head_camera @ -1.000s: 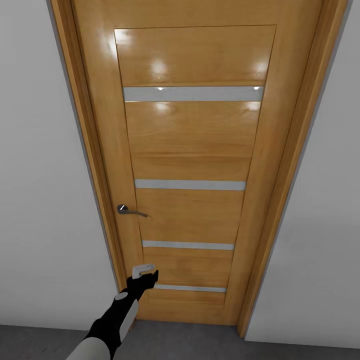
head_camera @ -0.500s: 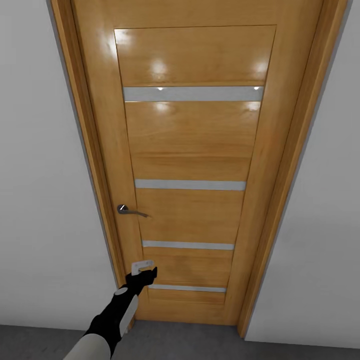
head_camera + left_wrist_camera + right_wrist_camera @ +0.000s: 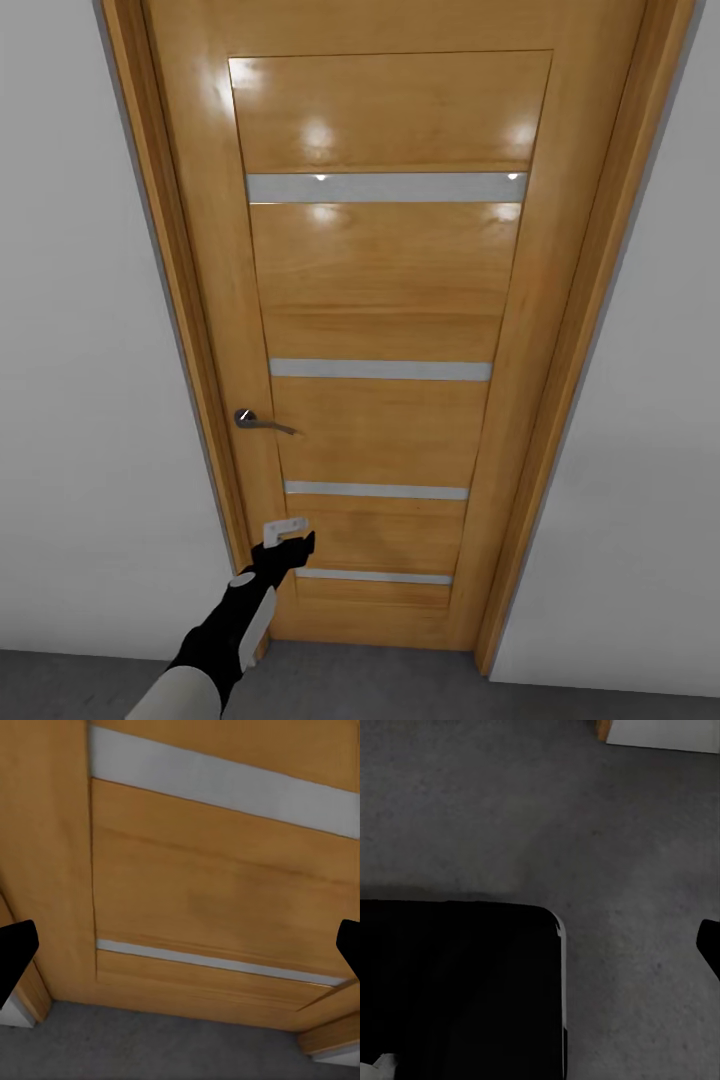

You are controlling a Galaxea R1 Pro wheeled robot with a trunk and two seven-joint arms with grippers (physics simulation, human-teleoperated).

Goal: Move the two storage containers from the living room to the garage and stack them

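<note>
Black and white, the left gripper (image 3: 288,537) is raised in front of the door (image 3: 390,300), low on its handle side, below the handle (image 3: 258,421); whether it touches the wood I cannot tell. In the left wrist view its two dark fingertips (image 3: 16,949) stand at opposite edges of the picture, spread wide, with nothing between them but the door's lower panels. Of the right gripper, one dark fingertip (image 3: 709,943) shows at the edge of the right wrist view, above the floor (image 3: 607,832); whether that gripper is spread or closed cannot be told, and nothing is seen in it. A black, round-cornered part of the robot (image 3: 457,982) lies below it. The door is one honey-coloured wooden leaf, closed in a matching frame (image 3: 580,330), with four pale horizontal strips across it and one metal lever handle. White walls (image 3: 80,350) stand on both sides of the door, two in all. Dark grey mottled concrete floor runs along the foot of the door.
</note>
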